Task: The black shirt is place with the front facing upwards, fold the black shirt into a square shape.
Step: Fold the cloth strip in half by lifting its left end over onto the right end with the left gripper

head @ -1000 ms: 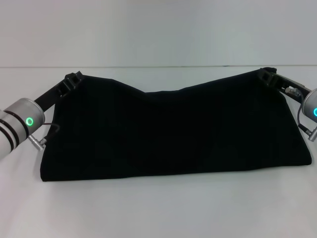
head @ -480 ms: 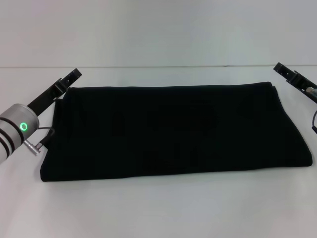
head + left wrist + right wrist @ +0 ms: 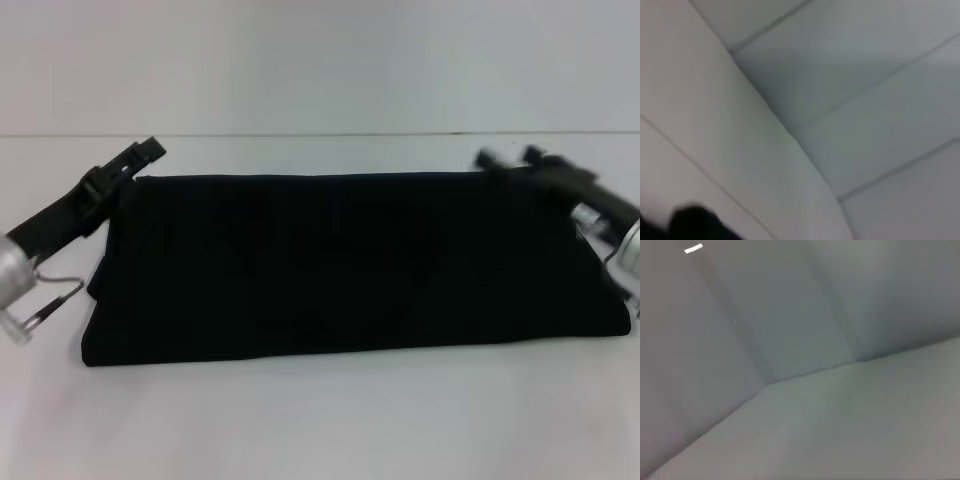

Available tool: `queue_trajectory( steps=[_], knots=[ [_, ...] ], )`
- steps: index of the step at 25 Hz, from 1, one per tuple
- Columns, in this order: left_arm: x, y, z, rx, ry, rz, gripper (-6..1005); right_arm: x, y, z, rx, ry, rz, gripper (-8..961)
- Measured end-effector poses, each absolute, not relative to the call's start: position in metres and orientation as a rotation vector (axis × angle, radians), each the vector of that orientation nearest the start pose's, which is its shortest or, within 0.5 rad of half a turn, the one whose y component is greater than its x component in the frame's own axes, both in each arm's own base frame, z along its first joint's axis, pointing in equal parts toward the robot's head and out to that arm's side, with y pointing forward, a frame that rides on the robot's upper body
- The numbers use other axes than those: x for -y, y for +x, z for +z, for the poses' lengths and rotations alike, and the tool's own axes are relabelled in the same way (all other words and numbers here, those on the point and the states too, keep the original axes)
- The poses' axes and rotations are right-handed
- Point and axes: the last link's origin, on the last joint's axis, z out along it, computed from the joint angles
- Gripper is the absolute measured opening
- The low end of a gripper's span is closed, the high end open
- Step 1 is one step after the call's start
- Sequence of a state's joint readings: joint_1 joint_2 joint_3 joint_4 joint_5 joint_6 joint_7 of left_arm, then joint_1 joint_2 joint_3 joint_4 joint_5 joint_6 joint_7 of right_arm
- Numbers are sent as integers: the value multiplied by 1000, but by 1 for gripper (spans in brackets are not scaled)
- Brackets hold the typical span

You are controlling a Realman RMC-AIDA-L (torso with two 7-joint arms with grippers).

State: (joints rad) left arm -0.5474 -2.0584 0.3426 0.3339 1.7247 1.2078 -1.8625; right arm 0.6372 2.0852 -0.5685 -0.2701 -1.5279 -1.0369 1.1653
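Observation:
The black shirt [image 3: 340, 260] lies flat on the white table [image 3: 320, 420] as a wide folded rectangle; its white lettering is hidden. My left gripper [image 3: 148, 152] is at the shirt's far left corner, just off the cloth, open and empty. My right gripper [image 3: 507, 158] hovers over the far right corner with its two fingers spread, holding nothing. The left wrist view shows only pale walls and a dark blur at its edge [image 3: 690, 224]. The right wrist view shows only pale surfaces.
The table's far edge meets a pale wall [image 3: 320, 135] just behind the shirt. Bare white table lies in front of the shirt and to both sides.
Several seconds ago both grippers held the shirt's far corners up. They let go, the cloth dropped flat, and both arms have since turned; the right gripper has moved in over the shirt's corner.

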Motion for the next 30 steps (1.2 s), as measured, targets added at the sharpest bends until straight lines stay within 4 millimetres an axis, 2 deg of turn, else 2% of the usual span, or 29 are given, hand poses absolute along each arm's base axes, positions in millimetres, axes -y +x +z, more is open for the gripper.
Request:
queue_trajectory(
  steps=[4, 7, 12, 15, 18, 21, 30],
  knots=[
    [-332, -330, 30, 1864, -1726, -1284, 958, -366, 267, -41, -676, -2363, 782, 933],
    [-303, -344, 37, 1984, -1698, -1294, 953, -351, 265, -56, -583, -2505, 713, 930],
    [-259, -368, 47, 2107, -1572, -1275, 945, -334, 268, -67, -477, -2588, 685, 930],
    [-244, -376, 49, 2193, -1521, -1218, 945, -332, 269, -67, -475, -2580, 689, 930],
    [-240, -381, 46, 2279, -1495, -1119, 944, -333, 270, -69, -485, -2573, 675, 930],
    [-245, -384, 42, 2337, -1472, -1021, 944, -333, 270, -71, -474, -2582, 661, 930],
    [-258, -385, 39, 2366, -1407, -982, 942, -330, 272, -73, -474, -2584, 660, 930]
  ],
)
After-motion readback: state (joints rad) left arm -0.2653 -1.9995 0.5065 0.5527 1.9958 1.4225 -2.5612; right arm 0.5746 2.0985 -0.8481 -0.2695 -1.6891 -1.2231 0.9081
